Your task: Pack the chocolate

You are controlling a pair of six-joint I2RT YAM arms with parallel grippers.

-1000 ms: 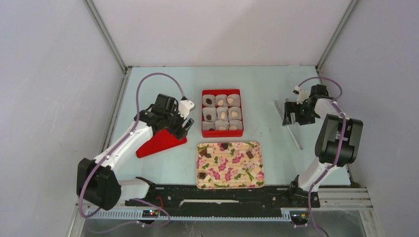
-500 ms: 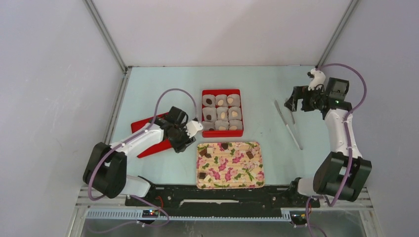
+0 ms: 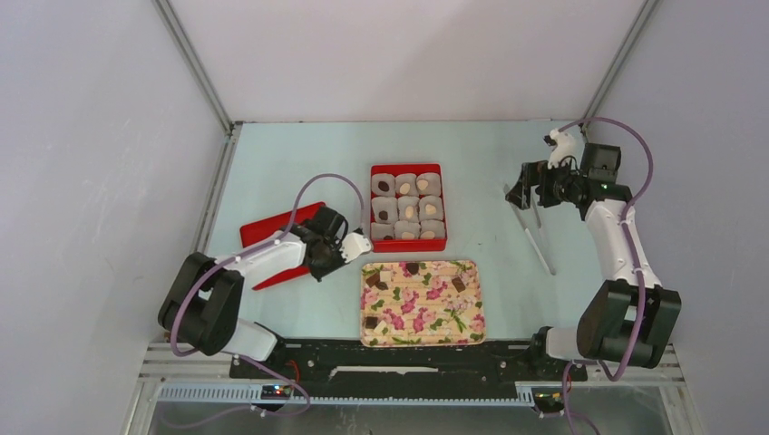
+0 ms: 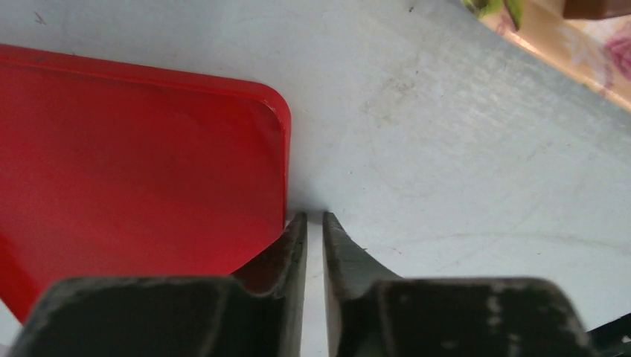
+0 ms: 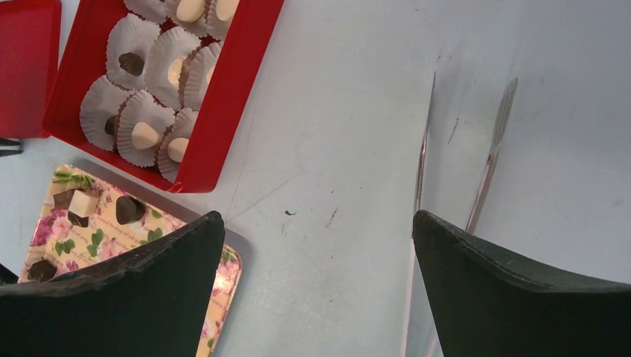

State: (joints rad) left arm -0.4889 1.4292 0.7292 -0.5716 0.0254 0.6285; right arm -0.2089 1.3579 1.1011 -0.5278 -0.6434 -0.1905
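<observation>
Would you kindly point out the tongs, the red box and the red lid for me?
Tongs [image 5: 504, 104]: right wrist view, right prong near its tip.
Red box [image 3: 408, 246]: top external view, near wall.
Red lid [image 4: 149, 163]: left wrist view, flat surface.

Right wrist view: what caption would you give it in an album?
Open right tool above metal tongs, beside a red box of chocolates in paper cups and a flowered tray.

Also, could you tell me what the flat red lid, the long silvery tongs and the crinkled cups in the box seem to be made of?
The flat red lid looks like smooth moulded plastic: uniform colour, rounded corner, soft sheen. The long silvery tongs look like polished metal, thin and mirror-bright. The crinkled cups appear to be matte pleated paper, pale grey.
</observation>
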